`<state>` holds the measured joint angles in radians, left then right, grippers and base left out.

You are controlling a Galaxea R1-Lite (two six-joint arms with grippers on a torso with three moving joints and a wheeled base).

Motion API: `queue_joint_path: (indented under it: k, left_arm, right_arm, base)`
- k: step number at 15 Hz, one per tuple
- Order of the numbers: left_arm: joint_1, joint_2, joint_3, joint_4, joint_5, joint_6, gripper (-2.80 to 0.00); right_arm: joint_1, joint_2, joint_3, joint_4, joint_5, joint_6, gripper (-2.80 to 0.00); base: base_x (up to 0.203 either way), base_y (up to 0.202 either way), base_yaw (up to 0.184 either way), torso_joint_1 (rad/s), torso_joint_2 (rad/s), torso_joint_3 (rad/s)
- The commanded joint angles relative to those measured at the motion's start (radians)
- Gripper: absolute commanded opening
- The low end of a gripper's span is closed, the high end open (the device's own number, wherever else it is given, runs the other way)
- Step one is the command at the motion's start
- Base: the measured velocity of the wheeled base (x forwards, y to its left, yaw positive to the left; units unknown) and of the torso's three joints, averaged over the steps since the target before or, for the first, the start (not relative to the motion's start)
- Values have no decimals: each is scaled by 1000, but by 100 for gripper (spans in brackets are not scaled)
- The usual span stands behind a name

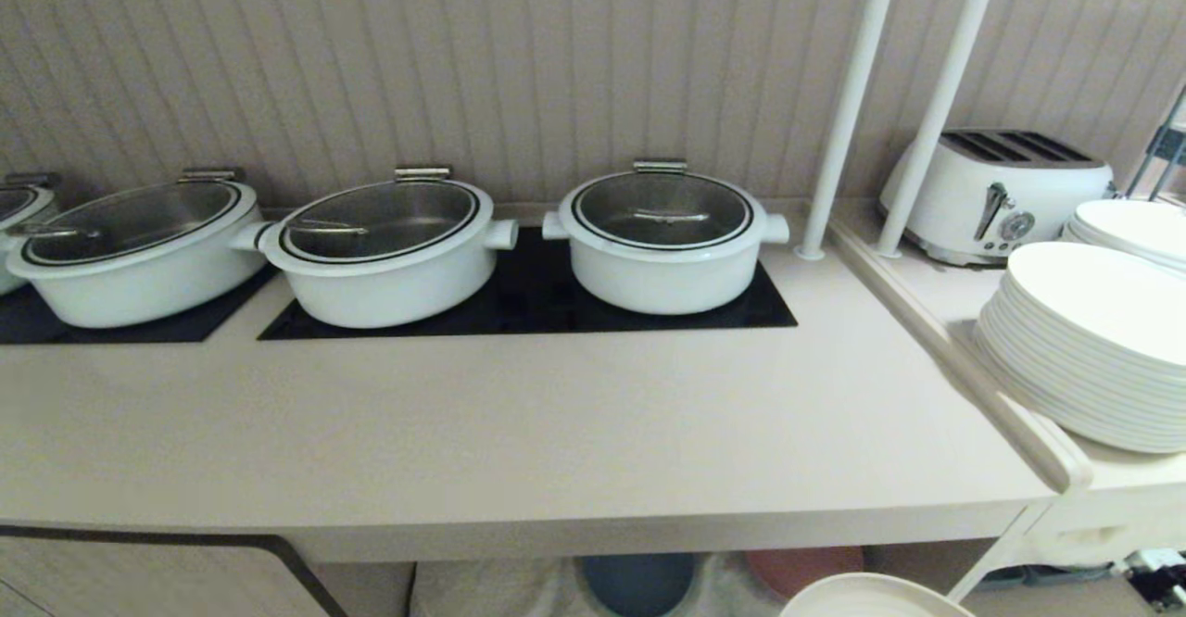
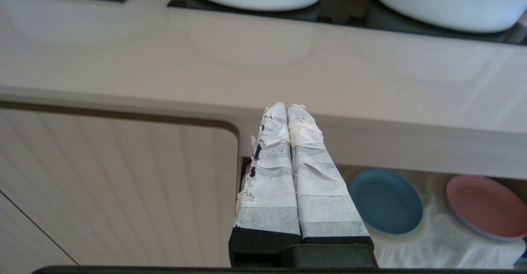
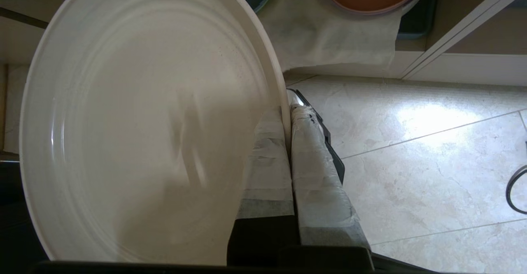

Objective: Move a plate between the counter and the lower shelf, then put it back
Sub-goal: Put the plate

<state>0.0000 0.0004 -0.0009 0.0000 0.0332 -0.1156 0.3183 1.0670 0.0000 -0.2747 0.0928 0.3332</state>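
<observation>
Ribbed beige wall panelling (image 1: 463, 61) backs the counter (image 1: 519, 432), which fills the middle of the head view from edge to edge; black inset panels (image 1: 528, 302) run along its rear. Left to right on the panels: a pot (image 1: 139, 251) at left, a second pot (image 1: 389, 246) left of centre, a third pot (image 1: 662, 232) at centre, all white with glass lids; two white poles (image 1: 848, 107) rise right of the third pot; a white toaster (image 1: 1001, 191) sits upper right on the side ledge (image 1: 936, 321); stacked white plates (image 1: 1084, 339) occupy the right edge. Below the counter's front edge, bottom centre, the lower shelf (image 2: 444, 233) shows its white cloth, carrying a blue plate (image 2: 385, 202) and, right of it, a pink plate (image 2: 486, 206), apart from each other. Left gripper (image 2: 287, 107): taped fingers pressed together, nothing between them, held level with the counter's front edge, in front of the cabinet. Right gripper (image 3: 288, 109): fingers clamped on the rim of the plate (image 3: 140, 121); plate held off any surface, in front of the shelf and above the tiled floor (image 3: 411, 163); its rim shows at the bottom edge of the head view, right of centre, below counter level.
</observation>
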Motion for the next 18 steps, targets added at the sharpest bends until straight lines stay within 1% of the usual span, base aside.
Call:
queue_joint_path:
  k: [1, 12, 18]
  left_arm:
    - [0, 0, 1, 0, 1, -1, -280]
    - [0, 0, -1, 0, 1, -1, -280]
    - [0, 0, -1, 0, 1, -1, -280]
  right_arm:
    - [-1, 2, 0, -3, 1, 1, -280]
    - [-1, -1, 0, -4, 1, -1, -280]
    - [-1, -1, 0, -4, 1, -9, -280]
  base:
    - [0, 0, 0, 170, -331, -150]
    - [0, 0, 0, 158, -317, -154]
    - [0, 0, 0, 103, -198, -96]
